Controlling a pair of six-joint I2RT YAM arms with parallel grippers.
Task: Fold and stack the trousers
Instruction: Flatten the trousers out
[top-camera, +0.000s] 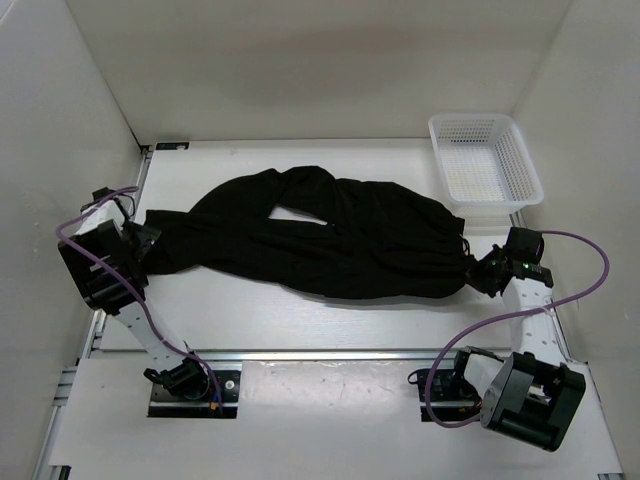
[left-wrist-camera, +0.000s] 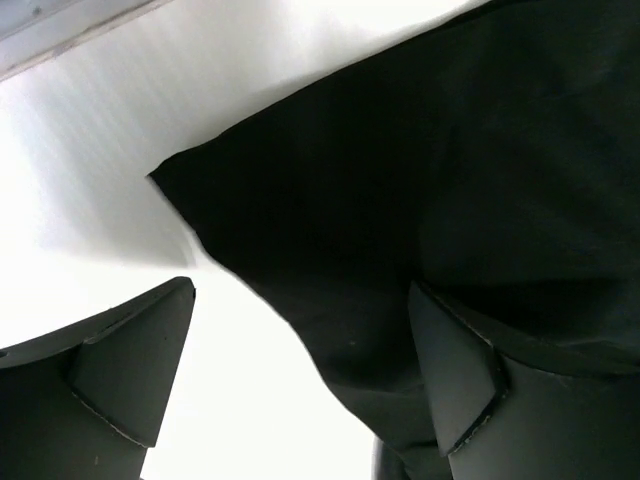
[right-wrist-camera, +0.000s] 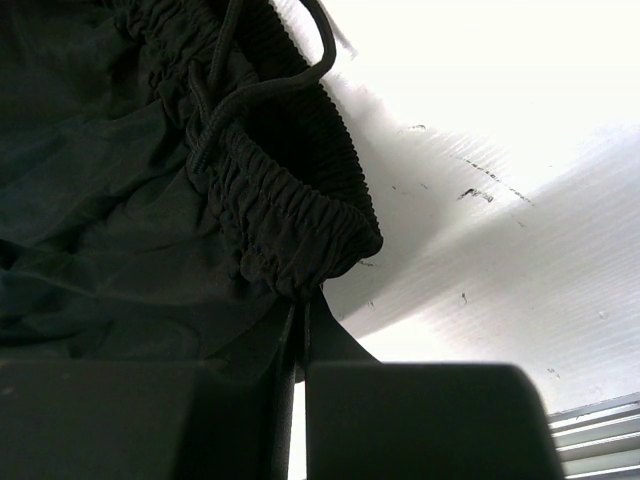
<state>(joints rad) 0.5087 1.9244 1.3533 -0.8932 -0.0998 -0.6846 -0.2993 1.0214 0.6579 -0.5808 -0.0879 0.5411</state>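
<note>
Black soft-fabric trousers (top-camera: 330, 240) are laid along white bench (top-camera: 300, 330), unfolded; folding, stacking undone. L tool (left-wrist-camera: 300, 300) opened wide, empty; R tool (right-wrist-camera: 300, 315) clamped on waistband (right-wrist-camera: 290, 210).

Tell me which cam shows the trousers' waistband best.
Right wrist: the waistband sits close up, gathered elastic and drawcord clear. Top external shows the whole trousers, the waistband only a dark right end. Left wrist shows just a plain fabric edge.
</note>
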